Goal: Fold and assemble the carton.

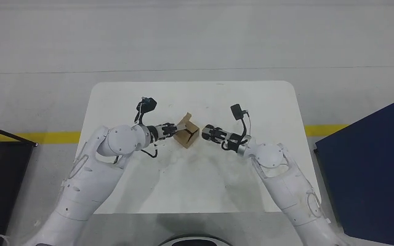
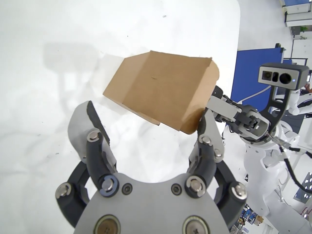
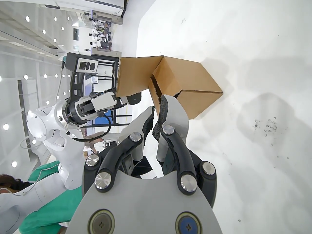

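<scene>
Left gripper point(image 2: 147, 113) spread wide and empty, one finger just beside the carton's point(image 2: 158, 83) near corner. The carton sits tilted mid-counter point(image 1: 246, 184), dead ahead, squarely between both arms. On its far side, the right gripper point(image 3: 158, 112) is partly closed and empty. The left looks free to fold.

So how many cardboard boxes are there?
1. The brown carton is at the middle of the table, between the left tool and the right tool, which is near its edge. Nothing here looks big enough to hide another.
</scene>
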You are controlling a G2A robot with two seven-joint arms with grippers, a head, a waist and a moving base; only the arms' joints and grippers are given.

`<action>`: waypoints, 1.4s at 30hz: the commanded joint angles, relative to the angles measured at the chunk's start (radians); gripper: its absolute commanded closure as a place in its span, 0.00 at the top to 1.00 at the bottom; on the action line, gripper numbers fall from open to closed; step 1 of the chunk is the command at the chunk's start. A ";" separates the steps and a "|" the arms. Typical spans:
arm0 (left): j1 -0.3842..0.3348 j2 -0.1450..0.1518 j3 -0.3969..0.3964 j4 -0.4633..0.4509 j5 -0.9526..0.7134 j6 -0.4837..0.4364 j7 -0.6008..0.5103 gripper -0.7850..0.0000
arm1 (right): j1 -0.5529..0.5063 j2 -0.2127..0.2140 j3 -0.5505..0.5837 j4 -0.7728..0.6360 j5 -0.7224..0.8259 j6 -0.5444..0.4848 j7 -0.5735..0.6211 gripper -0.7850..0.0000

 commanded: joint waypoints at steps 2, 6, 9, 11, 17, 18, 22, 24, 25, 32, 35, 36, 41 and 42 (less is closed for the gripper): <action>-0.004 0.000 0.001 0.003 0.003 -0.012 0.003 0.00 | -0.001 0.000 0.002 -0.001 0.003 0.004 -0.002 0.00; -0.009 0.003 0.005 -0.008 0.032 -0.016 0.002 0.00 | 0.002 0.000 -0.001 -0.003 0.002 0.009 -0.005 0.00; -0.010 0.007 0.014 -0.033 0.097 0.001 -0.001 0.00 | 0.006 -0.001 -0.006 -0.005 0.002 0.016 -0.010 0.00; -0.006 0.009 0.015 -0.069 0.113 0.004 -0.008 0.00 | 0.010 -0.002 -0.011 -0.006 0.001 0.023 -0.014 0.00; 0.017 0.018 -0.004 -0.167 0.144 0.014 -0.042 0.00 | 0.025 -0.005 -0.027 -0.009 -0.001 0.035 -0.022 0.00; 0.019 0.019 -0.011 -0.175 0.138 0.012 -0.048 0.00 | 0.028 -0.006 -0.031 -0.008 -0.002 0.036 -0.023 0.02; 0.021 0.022 -0.024 -0.182 0.125 0.002 -0.070 0.00 | 0.041 -0.008 -0.041 0.000 -0.005 0.034 -0.025 0.18; 0.017 0.022 -0.025 -0.173 0.112 -0.012 -0.079 0.00 | 0.047 -0.009 -0.043 0.006 -0.004 0.031 -0.027 0.27; 0.013 0.022 -0.024 -0.163 0.110 -0.022 -0.079 0.00 | 0.050 -0.009 -0.043 0.010 -0.001 0.028 -0.028 0.32; -0.017 0.020 0.016 -0.111 0.169 -0.046 -0.072 0.00 | 0.057 -0.009 -0.038 0.020 0.005 0.011 -0.033 0.38; -0.020 0.020 0.028 -0.112 0.196 -0.040 -0.078 0.48 | 0.060 -0.009 -0.034 0.025 0.005 0.006 -0.030 0.35; -0.020 0.020 0.029 -0.115 0.200 -0.042 -0.079 0.78 | 0.062 -0.009 -0.034 0.028 0.007 0.004 -0.028 0.34; 0.016 0.025 -0.008 -0.166 0.143 -0.076 -0.061 1.00 | 0.070 -0.009 -0.035 0.041 0.005 -0.004 -0.022 0.33; 0.031 0.028 -0.027 -0.183 0.129 -0.079 -0.057 1.00 | 0.071 -0.009 -0.034 0.044 0.005 -0.007 -0.021 0.33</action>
